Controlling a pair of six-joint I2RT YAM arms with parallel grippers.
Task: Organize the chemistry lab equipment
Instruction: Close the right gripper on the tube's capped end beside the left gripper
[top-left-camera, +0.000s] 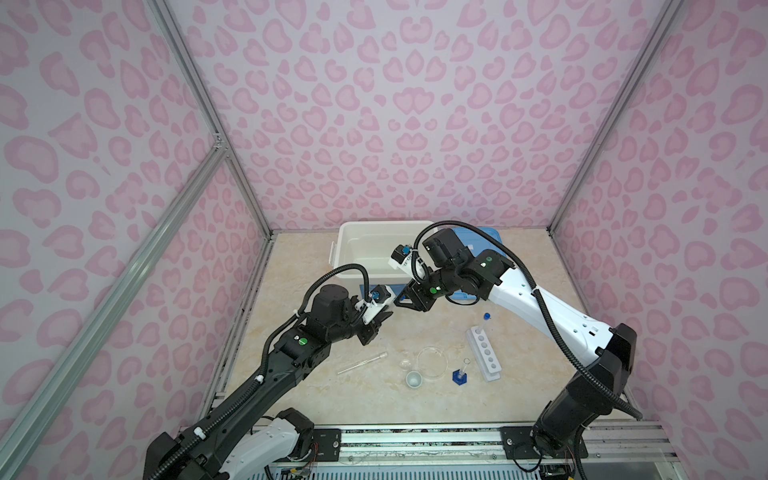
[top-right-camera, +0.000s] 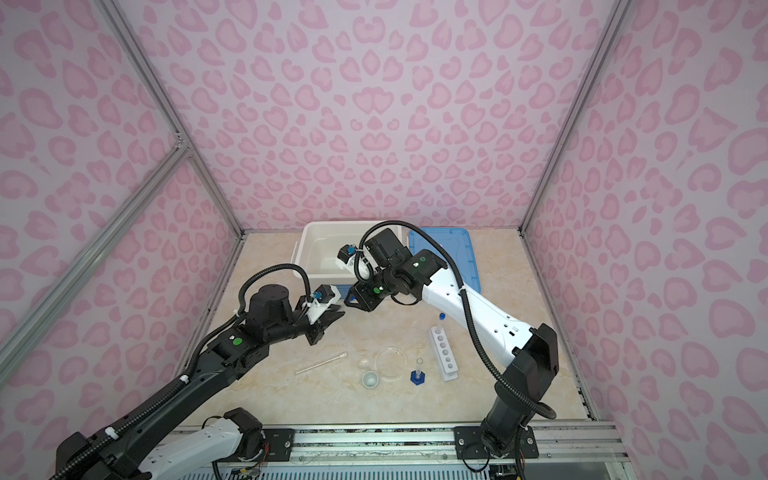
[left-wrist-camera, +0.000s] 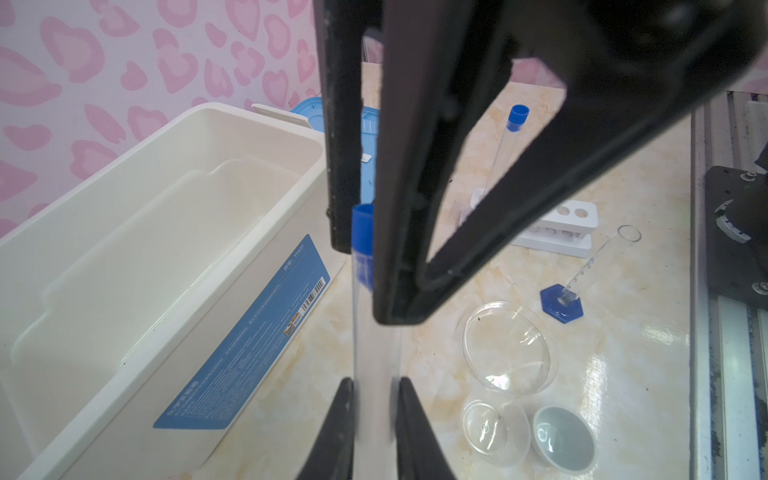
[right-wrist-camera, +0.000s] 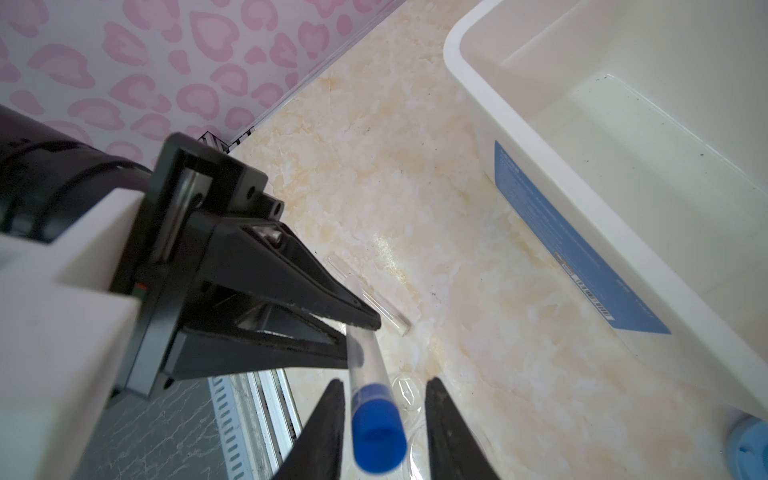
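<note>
My left gripper (left-wrist-camera: 376, 380) is shut on the clear body of a thin test tube (left-wrist-camera: 374, 349) with a blue cap (left-wrist-camera: 362, 232), holding it in the air in front of the bin. My right gripper (right-wrist-camera: 384, 381) stands open around that capped end (right-wrist-camera: 378, 432), with a gap on each side. In both top views the two grippers (top-left-camera: 388, 313) (top-left-camera: 397, 301) meet tip to tip. The white rack (top-left-camera: 484, 353) holds one capped tube (top-left-camera: 486, 316). Another tube (top-left-camera: 361, 363) lies flat on the table. The clear round dish (top-left-camera: 432, 362), tiny white cup (top-left-camera: 414, 379) and blue-based cylinder (top-left-camera: 459, 374) stand close together.
An open white bin (top-left-camera: 345, 249) stands at the back, and its blue lid (top-right-camera: 457, 257) lies flat to its right. A small clear domed piece (top-left-camera: 405, 363) sits beside the dish. Patterned walls close in three sides, and a metal rail (top-left-camera: 415, 436) runs along the front.
</note>
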